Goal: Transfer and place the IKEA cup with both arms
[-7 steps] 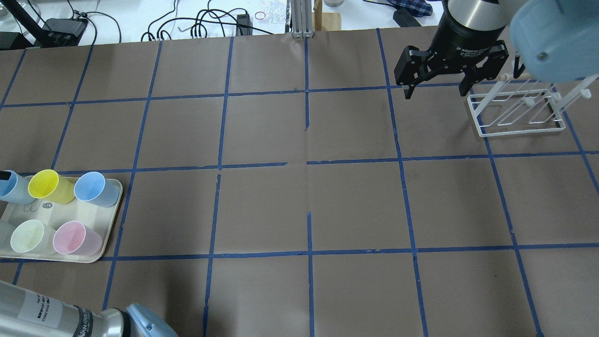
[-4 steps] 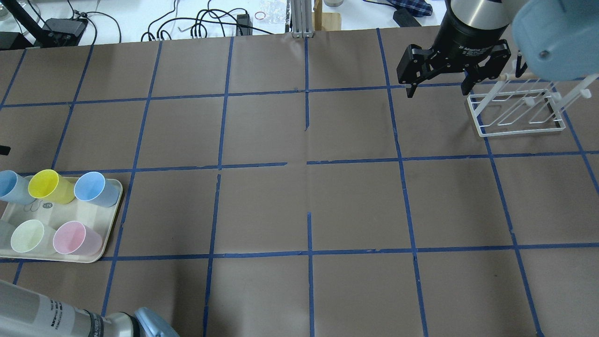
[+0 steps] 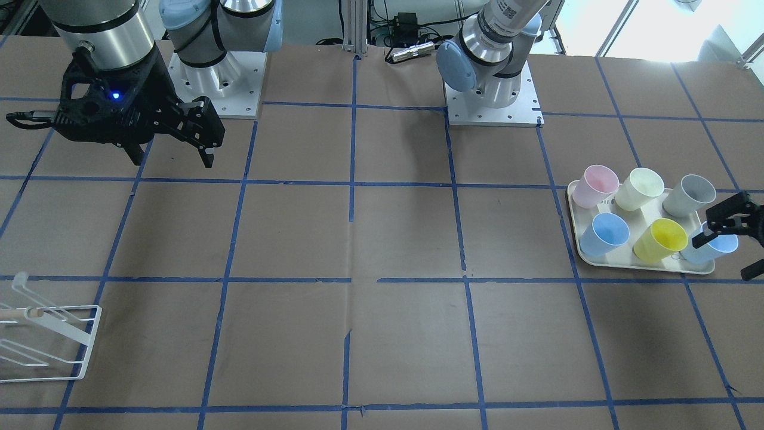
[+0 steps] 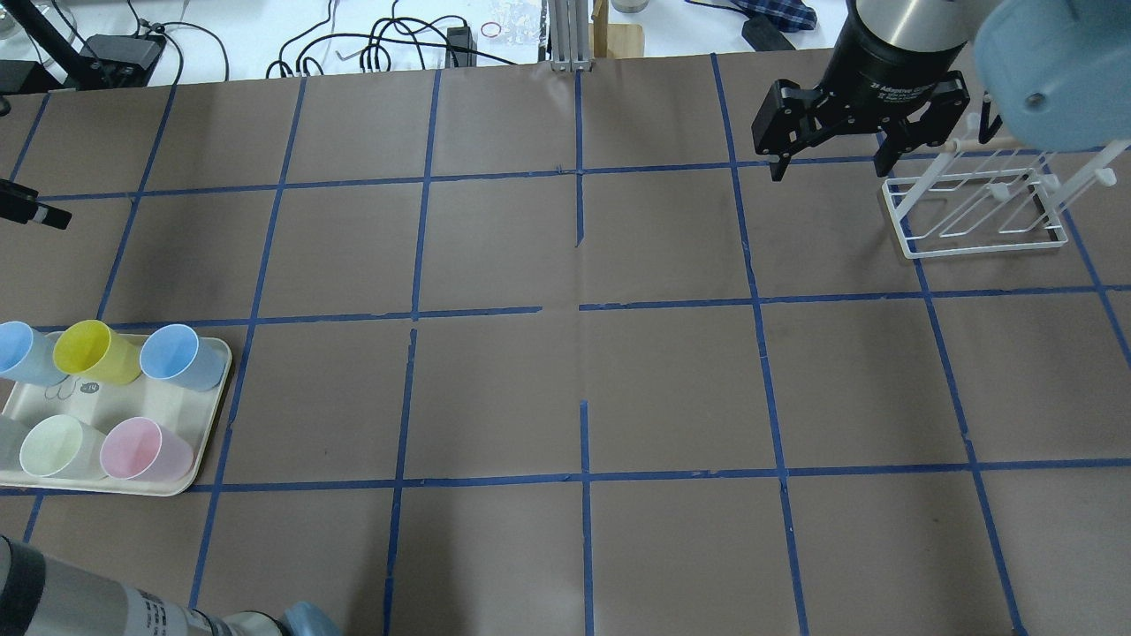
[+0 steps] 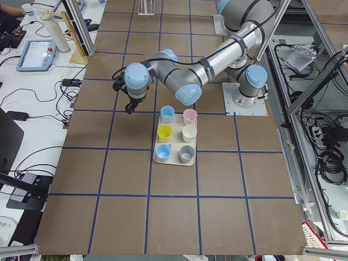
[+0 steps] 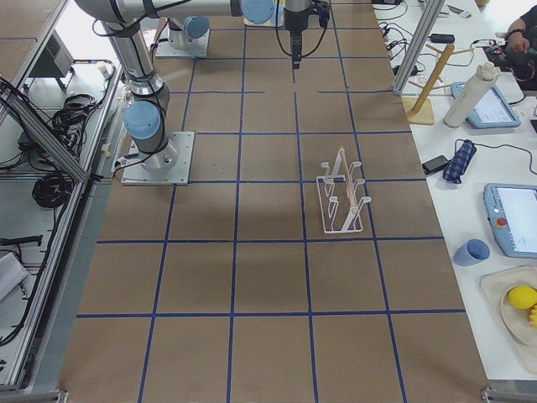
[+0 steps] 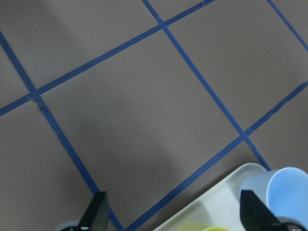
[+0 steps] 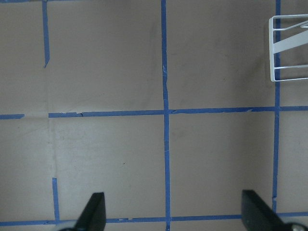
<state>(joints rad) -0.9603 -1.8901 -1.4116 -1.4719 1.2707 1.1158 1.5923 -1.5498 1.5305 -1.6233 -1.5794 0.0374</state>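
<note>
The pale light-blue IKEA cup (image 4: 18, 352) stands upright in the far left corner of the beige tray (image 4: 215, 415), beside a yellow cup (image 4: 88, 352). It also shows in the front view (image 3: 719, 248) and the left view (image 5: 162, 151). My left gripper (image 7: 174, 214) is open and empty. It hangs over the table just beyond the tray's far edge, apart from the cups; only one finger (image 4: 31, 210) shows overhead. My right gripper (image 4: 829, 168) is open and empty, high over the far right of the table, next to the rack.
A deeper blue cup (image 4: 181, 356), a pale green cup (image 4: 53, 446), a pink cup (image 4: 141, 449) and a grey cup (image 3: 689, 194) share the tray. A white wire rack (image 4: 976, 208) stands far right. Cables lie beyond the far table edge.
My left gripper has drawn away from the pale blue cup, past the tray's far edge. My right gripper has stayed almost still. Both stay open.
</note>
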